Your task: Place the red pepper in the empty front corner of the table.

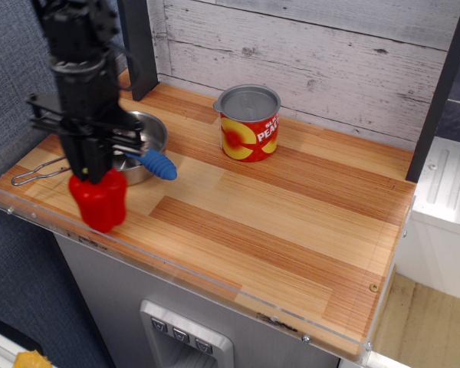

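While motion-blurred, gripper point(94, 175) clamped from above on the red pepper point(99, 201), at the left front edge of the table point(276, 230), just in front of steel pan point(142, 138) with blue-handled utensil in it. Peach can point(248, 123) well behind, near the wall. Empty front corner point(360, 307) bare, far right.
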Robot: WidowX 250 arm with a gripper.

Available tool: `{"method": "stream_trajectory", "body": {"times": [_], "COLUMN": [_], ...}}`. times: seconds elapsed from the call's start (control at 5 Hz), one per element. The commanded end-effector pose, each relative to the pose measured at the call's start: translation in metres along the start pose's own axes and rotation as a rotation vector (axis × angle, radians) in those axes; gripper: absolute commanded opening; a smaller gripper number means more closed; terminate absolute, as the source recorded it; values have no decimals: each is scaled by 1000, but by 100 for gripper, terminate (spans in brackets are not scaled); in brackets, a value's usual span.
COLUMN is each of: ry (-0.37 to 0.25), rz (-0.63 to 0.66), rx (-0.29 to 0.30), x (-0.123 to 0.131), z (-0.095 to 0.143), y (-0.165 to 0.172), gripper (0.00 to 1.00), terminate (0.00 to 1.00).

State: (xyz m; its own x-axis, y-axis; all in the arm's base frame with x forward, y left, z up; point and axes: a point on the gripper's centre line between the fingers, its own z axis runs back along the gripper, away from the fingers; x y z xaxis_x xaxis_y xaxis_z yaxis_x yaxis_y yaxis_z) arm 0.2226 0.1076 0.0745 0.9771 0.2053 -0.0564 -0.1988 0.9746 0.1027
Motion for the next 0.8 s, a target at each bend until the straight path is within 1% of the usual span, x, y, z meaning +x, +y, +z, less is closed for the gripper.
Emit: {"method": "stream_trajectory", "body": {"times": [0.0, 0.2, 0.4, 0.6], "ry": [-63, -88, -118, -152], "rz": [-90, -180, -264, -329], "rx": [-1, -12, -35, -43], "x": [-2, -1, 6, 15], "z": [30, 37, 38, 35], "y": [-54, -89, -120, -156], "gripper": [0, 0, 0, 0], "terminate": [0, 0, 0, 0]}}
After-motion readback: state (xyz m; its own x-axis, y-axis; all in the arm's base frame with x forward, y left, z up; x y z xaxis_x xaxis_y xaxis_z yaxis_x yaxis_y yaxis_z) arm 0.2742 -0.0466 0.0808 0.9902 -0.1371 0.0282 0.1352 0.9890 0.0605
